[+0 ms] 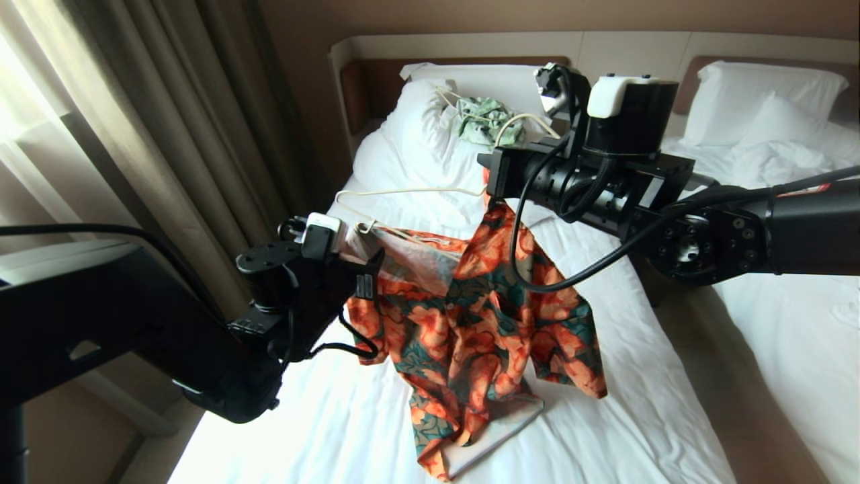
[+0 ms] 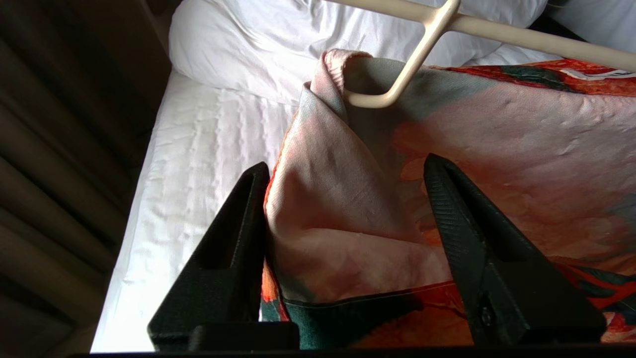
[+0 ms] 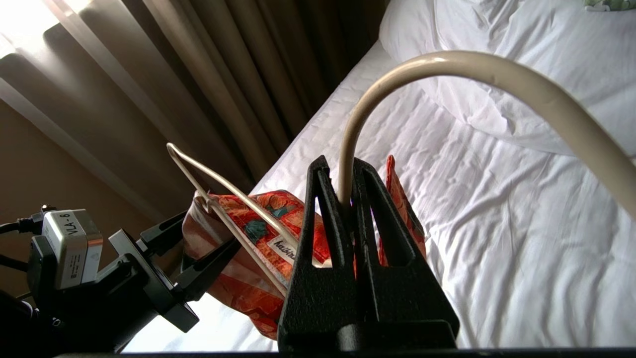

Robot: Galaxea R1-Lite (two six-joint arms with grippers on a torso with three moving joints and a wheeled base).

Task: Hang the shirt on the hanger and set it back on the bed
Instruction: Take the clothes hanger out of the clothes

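My right gripper [image 3: 348,201] is pressed together on the hanger [image 1: 410,191] at the base of its hook, holding it above the bed [image 1: 605,376] with its long bar running from this grip out toward my left gripper [image 2: 343,171]. The shirt [image 1: 470,316] hangs from the hanger, its hem trailing on the sheet. My left gripper stands spread astride a fold of shirt shoulder just below the hanger's near end; whether it touches the cloth I cannot tell. That end is nearest my left arm. I count one flowered shirt, two hangers, two beds; a green garment [image 1: 487,121] lies up by the pillow [image 1: 423,114].
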